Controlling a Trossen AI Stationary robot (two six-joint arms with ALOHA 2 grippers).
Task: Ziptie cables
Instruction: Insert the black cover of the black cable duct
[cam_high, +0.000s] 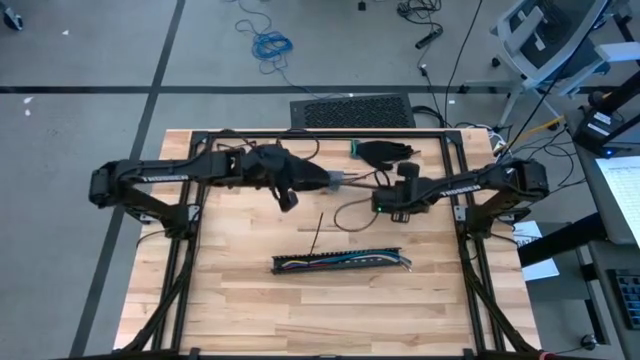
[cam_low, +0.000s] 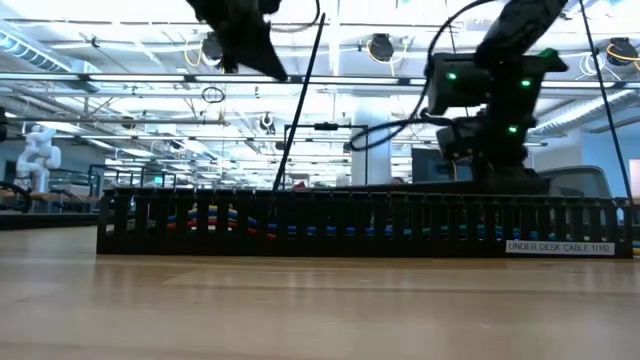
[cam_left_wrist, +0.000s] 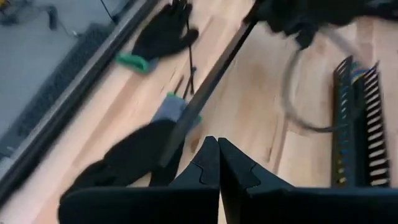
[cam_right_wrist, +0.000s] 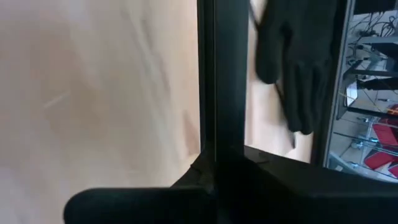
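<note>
The cables lie in the black slotted tray on the near half of the bench. The left gripper hangs above the bench's far half, fingers pressed together on nothing. The right gripper, also pressed together, pinches a black zip tie. 2 black gloves lie at the far edge.

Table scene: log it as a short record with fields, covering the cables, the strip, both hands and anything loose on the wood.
cables: multicoloured cables lying inside the black slotted strip, near the table's front middle
zip tie: thin black stick rising beside the strip
left hand: shut, above the table behind the strip
right hand: shut on a straight black stick
loose items: black gloves at the back edge
table: light wood
</note>
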